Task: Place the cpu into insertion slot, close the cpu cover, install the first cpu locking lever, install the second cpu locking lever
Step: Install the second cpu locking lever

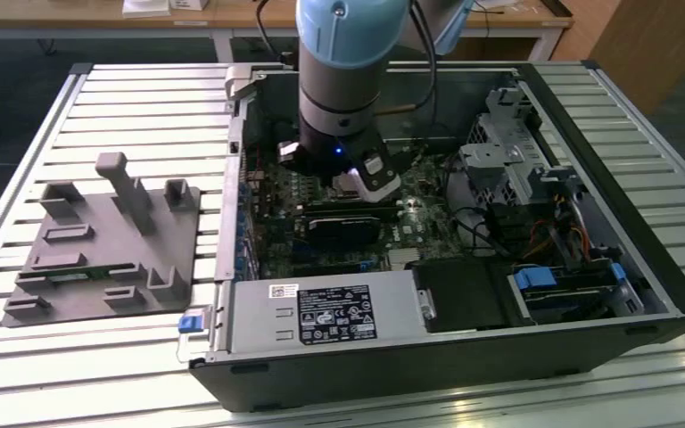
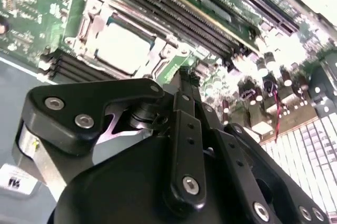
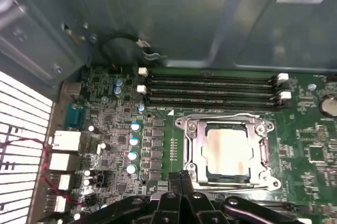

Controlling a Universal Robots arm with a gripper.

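The cpu [image 3: 227,147] lies flat in the insertion slot [image 3: 226,173] on the green motherboard, its pale face showing through the window of the cpu cover [image 3: 192,145]. The silvery cover lies down around the chip. Thin metal lever rods [image 3: 221,114] run along the socket's edges; whether they are latched I cannot tell. My gripper [image 3: 180,177] hovers just beside the socket, shut with nothing between its fingers. The second wrist view shows the cpu [image 2: 124,47] just beyond my gripper [image 2: 184,79]. In the exterior view my gripper [image 1: 373,189] hangs inside the open computer case.
Long black memory slots [image 3: 210,89] lie beside the socket. A black cooler block [image 1: 342,227] and a labelled power-supply box [image 1: 318,314] sit in the case [image 1: 462,366]. A grey fixture [image 1: 99,241] rests on the slatted table at the exterior view's left.
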